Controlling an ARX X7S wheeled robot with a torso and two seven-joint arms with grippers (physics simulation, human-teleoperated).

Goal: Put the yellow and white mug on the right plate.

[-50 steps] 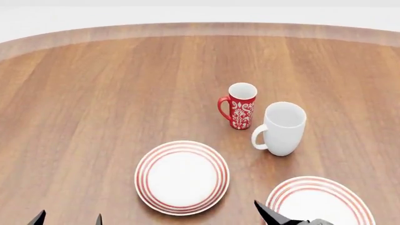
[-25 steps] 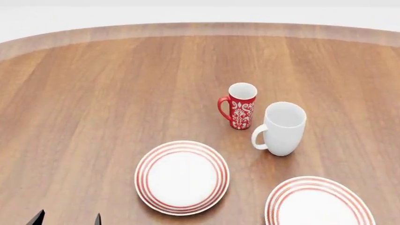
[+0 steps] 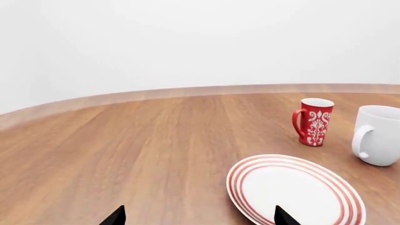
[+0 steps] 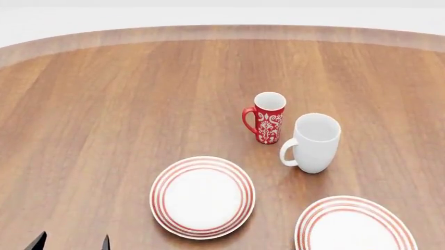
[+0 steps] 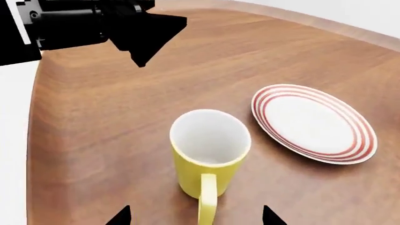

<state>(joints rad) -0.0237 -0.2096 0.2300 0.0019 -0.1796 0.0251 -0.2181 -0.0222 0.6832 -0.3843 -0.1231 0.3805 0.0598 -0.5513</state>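
While my right gripper (image 5: 196,216) hangs spread over the yellow and white mug (image 5: 209,155), upright on the table (image 5: 93,140), beside a plate (image 5: 314,123); left gripper (image 4: 71,242) also spread.

A bare simulated tabletop scene, not a furnished room. A broad round wooden table (image 4: 125,104) with a pale rim fills the views, and behind it there is only a flat, featureless white backdrop (image 3: 187,42). The tableware suggests a dining setup: two red-ringed plates (image 4: 202,196) (image 4: 355,226), a red patterned mug (image 4: 267,117), a white mug (image 4: 314,141) and a yellow mug (image 5: 209,154).
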